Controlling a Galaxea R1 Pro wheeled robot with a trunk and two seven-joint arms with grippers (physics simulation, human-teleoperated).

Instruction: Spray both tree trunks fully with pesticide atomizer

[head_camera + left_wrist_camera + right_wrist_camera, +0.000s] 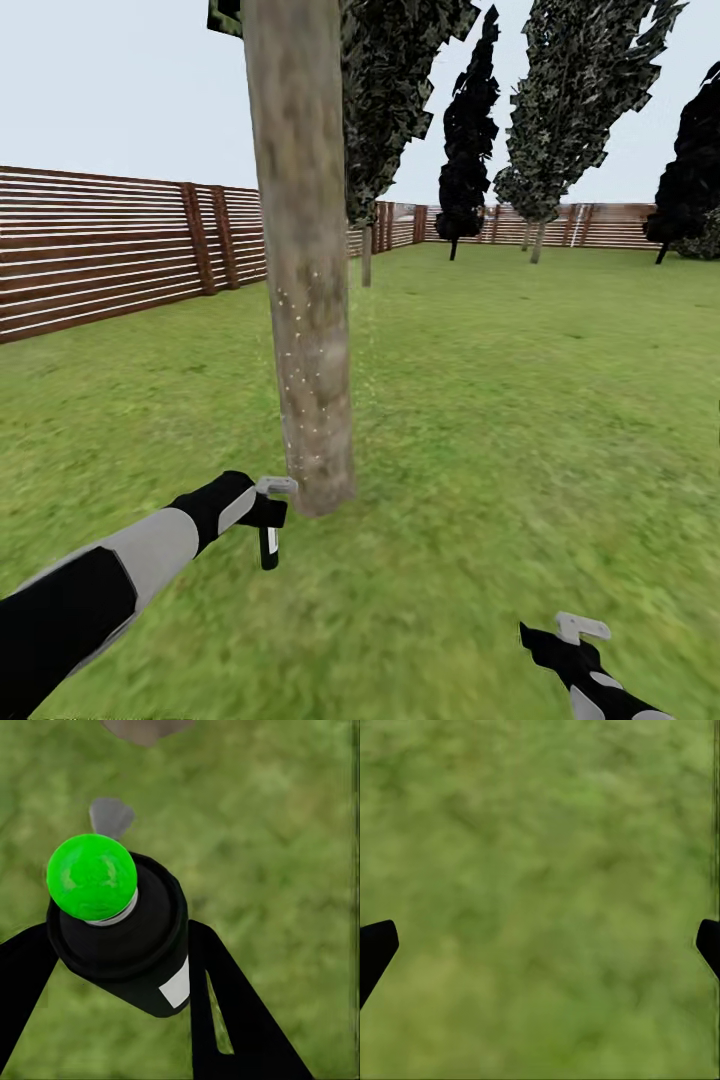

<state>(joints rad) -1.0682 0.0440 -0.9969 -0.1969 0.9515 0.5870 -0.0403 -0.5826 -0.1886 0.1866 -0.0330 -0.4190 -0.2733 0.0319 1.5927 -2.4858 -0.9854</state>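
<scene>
The left gripper [268, 515] is clenched around the small dark pesticide atomizer [120, 934], whose tip glows green, held just beside the base of the thick mottled grey-brown tree trunk [305, 300], at its seven o'clock. Pale droplets speckle the bark. The right gripper [572, 640] hovers released over bright green grass [540, 870].

Black-and-grey arm segments; left arm [120, 575]; black fingers [232, 1012], white patches.
</scene>
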